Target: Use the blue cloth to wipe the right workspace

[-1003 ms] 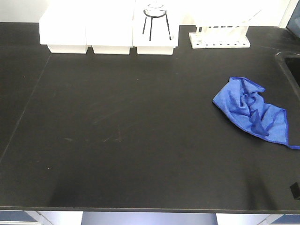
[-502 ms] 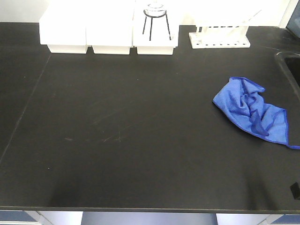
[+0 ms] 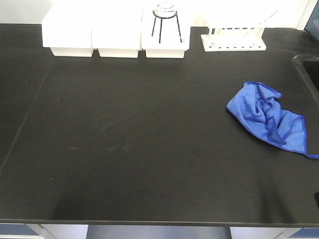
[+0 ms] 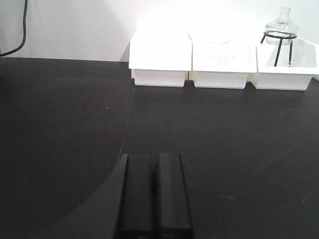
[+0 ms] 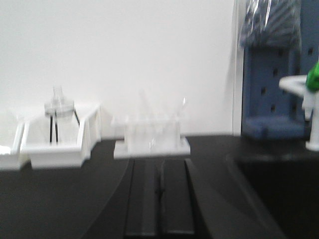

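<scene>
Front-facing view showed the blue cloth (image 3: 266,118) lying crumpled and untouched on the right side of the desk (image 3: 149,164). In the wrist views, the left pincer (image 4: 153,196) and right pincer (image 5: 159,199) were both closed and empty. The pickup seemed not yet begun. Next, the right pincer would likely need to open and descend onto the cloth.
</scene>
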You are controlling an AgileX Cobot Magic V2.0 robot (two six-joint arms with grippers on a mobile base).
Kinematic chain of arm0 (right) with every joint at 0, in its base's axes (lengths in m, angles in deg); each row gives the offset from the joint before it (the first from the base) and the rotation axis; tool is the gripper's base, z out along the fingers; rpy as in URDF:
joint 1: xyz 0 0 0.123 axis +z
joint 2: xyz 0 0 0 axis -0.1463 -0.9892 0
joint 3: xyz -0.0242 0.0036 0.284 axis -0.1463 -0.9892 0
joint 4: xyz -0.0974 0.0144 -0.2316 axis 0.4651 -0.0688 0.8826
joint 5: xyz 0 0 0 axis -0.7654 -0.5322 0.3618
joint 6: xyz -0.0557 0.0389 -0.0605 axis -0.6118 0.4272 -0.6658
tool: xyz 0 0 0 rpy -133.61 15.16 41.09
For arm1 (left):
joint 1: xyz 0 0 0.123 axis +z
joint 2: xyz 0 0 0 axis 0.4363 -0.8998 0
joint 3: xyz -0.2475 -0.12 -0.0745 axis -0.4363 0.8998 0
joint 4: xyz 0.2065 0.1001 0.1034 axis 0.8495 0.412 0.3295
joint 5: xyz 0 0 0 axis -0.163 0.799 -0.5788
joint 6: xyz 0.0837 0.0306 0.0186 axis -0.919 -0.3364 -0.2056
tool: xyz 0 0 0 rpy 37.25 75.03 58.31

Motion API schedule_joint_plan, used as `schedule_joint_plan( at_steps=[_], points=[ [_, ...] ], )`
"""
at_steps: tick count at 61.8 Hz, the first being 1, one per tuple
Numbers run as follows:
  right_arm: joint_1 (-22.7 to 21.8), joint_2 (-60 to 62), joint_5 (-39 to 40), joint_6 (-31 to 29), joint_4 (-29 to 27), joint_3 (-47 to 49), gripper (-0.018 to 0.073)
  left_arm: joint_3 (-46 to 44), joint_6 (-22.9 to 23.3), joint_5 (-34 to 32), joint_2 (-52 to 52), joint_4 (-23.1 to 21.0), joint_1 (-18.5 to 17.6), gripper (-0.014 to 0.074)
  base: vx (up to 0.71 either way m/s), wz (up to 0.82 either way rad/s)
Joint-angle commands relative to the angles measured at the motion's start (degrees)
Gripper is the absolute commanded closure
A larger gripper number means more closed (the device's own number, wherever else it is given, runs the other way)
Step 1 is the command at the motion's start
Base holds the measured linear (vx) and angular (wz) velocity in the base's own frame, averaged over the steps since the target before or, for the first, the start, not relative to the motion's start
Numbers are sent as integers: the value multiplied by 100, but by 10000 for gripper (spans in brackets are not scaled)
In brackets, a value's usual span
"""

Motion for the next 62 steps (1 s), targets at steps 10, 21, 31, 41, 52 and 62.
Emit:
schedule_joint_plan(
  at_steps=[10,21,31,41,52,62],
  points=[
    [14,-193,834,-53,-330,693,557,174,49,-470,98,5,27,602,0,0],
    [14,-1510,-1210,-361,-269,2475,552,174,49,-470,98,5,27,602,0,0],
    [14,-3284,-963,-298,179,3350,549,174,49,-470,98,5,27,602,0,0],
    [14,-5077,-553,-267,225,3863,536,174,49,-470,98,5,27,602,0,0],
    [14,-6569,-610,-366,297,4429,465,174,49,-470,98,5,27,602,0,0],
    [14,-7665,-731,-367,304,4688,288,174,49,-470,98,5,27,602,0,0]
  ],
)
